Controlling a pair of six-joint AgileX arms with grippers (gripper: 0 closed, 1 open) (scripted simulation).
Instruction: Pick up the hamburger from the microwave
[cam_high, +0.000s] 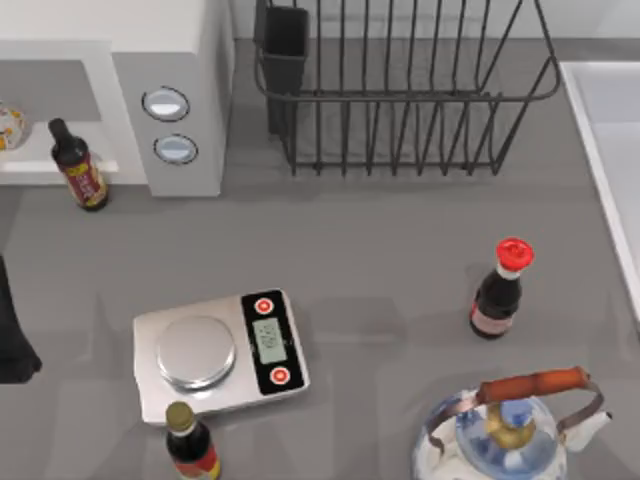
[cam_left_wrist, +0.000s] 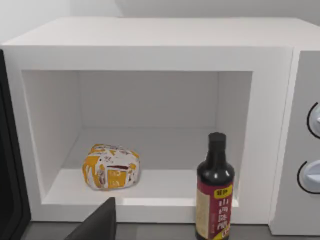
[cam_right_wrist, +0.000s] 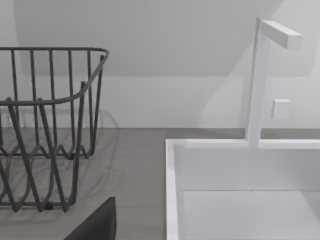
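microwave (cam_left_wrist: 150, 37): white shell, pale grey-white cavity, two silver-blue round buttons ringed in black
hamburger (cam_left_wrist: 111, 166): cream-white wrap with yellow-orange patches and small red marks
sauce bottle by the microwave (cam_left_wrist: 215, 192): dark glass, black cap, red label with yellow print
sauce bottle at right (cam_high: 498, 291): dark body, red cap, pale label
kitchen scale (cam_high: 220, 354): silver, black panel, two red buttons
kettle (cam_high: 512, 433): white and blue pattern, red-brown handle
dish rack (cam_high: 400, 90): black wire
table (cam_high: 380, 250): grey
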